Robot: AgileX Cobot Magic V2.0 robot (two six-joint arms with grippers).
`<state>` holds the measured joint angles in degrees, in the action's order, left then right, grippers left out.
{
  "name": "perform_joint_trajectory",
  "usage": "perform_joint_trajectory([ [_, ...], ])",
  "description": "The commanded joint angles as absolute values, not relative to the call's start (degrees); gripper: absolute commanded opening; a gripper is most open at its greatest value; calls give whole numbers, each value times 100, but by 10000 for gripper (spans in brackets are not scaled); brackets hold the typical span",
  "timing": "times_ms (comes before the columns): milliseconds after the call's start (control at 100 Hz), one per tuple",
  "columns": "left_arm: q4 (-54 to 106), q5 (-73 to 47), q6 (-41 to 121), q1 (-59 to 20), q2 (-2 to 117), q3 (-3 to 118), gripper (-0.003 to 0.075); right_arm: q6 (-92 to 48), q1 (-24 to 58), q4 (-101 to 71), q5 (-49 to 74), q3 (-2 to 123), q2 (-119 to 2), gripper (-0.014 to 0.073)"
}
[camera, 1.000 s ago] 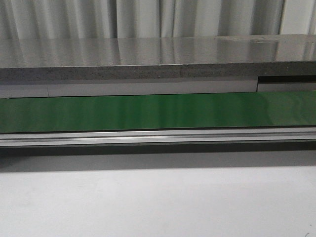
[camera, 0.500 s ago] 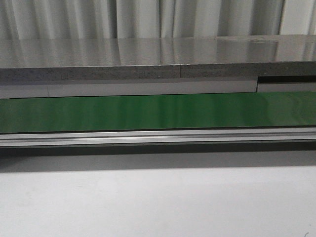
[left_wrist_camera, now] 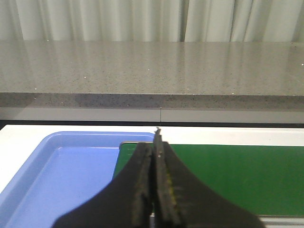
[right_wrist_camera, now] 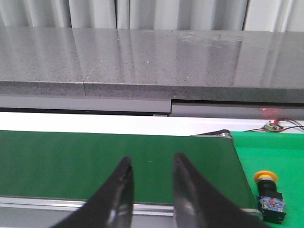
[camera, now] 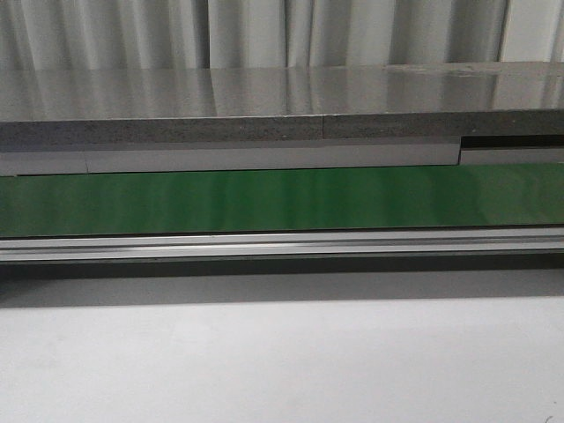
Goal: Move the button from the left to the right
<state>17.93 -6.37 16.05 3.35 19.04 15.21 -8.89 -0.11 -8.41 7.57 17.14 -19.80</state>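
Nearest the right wrist camera, the right gripper (right_wrist_camera: pixel 151 190) hangs with its black fingers apart and empty, over the near edge of the long green conveyor belt (right_wrist_camera: pixel 118 164). Just past the belt's right end, on a bright green mat (right_wrist_camera: pixel 275 156), stands the small push-button with a round yellow-orange head and black boxy body (right_wrist_camera: pixel 269 195), upright, beside the belt rather than on it. It looks rigid, light and top-heavy, so the flat sides of the body seem the safest grip; the smooth domed head might slip. The left gripper (left_wrist_camera: pixel 156 190) has its fingers pressed together on nothing, in front of the belt's left end, just right of the blue plastic tray. Beyond runs a grey speckled stone counter (camera: pixel 282 97).
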Motion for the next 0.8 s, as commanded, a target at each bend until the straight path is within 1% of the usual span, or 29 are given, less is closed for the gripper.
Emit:
perform_joint_trajectory([
  [0, 1847, -198, 1613, 284, 1930, 1677, -20, -893, -3, -867, 276, 1871, -1986, 30],
  [40, 1847, -198, 1613, 284, 1930, 1677, -21, -893, -3, -867, 276, 1871, -1986, -38],
  [70, 1847, -198, 1613, 284, 1930, 1677, -20, -893, -3, -867, 276, 1871, -1986, -74],
  [110, 1847, -198, 1613, 284, 1930, 1677, -20, -893, -3, -867, 276, 1871, -1986, -62],
  [790, 1847, -198, 1613, 284, 1930, 1677, -21, -893, -3, -867, 276, 1871, -1986, -67],
])
